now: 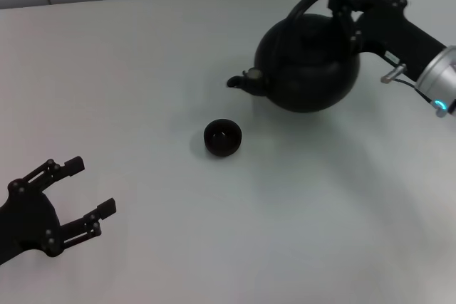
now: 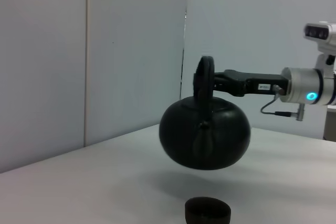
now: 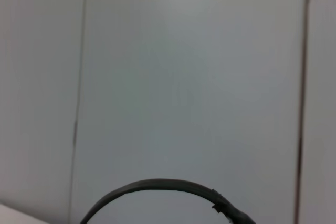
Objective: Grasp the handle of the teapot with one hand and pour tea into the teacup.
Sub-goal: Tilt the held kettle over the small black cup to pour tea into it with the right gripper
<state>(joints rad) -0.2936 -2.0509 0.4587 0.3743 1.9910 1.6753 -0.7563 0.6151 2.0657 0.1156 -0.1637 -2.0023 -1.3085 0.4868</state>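
Head view: the right claw (image 1: pixel 345 6) is clamped on the thick black arched handle (image 1: pixel 308 1) of the large round matte-black teapot (image 1: pixel 308 62), gripping the hoop at its end away from the spout. The teapot hangs clear of the pale grey table (image 1: pixel 214 247); the left wrist view shows open space and a soft shadow between the pot's belly (image 2: pixel 205 135) and the table (image 2: pixel 79 192). Its short spout (image 1: pixel 242 81) points towards the robot's left and sits about halfway up the body, and the pot looks slightly tipped. The small round black handleless teacup (image 1: pixel 223 137) stands upright on the table, near the spout, below it and a bit closer to the robot, not touching the pot. In the left wrist view the cup (image 2: pixel 207 212) lies just under the hanging pot, with a gap between. The right wrist view shows only the arc of the handle (image 3: pixel 157 186) against a pale wall. The left claw (image 1: pixel 77 191) rests low at the near left of the table, its fingers spread wide and holding nothing, well apart from the cup.
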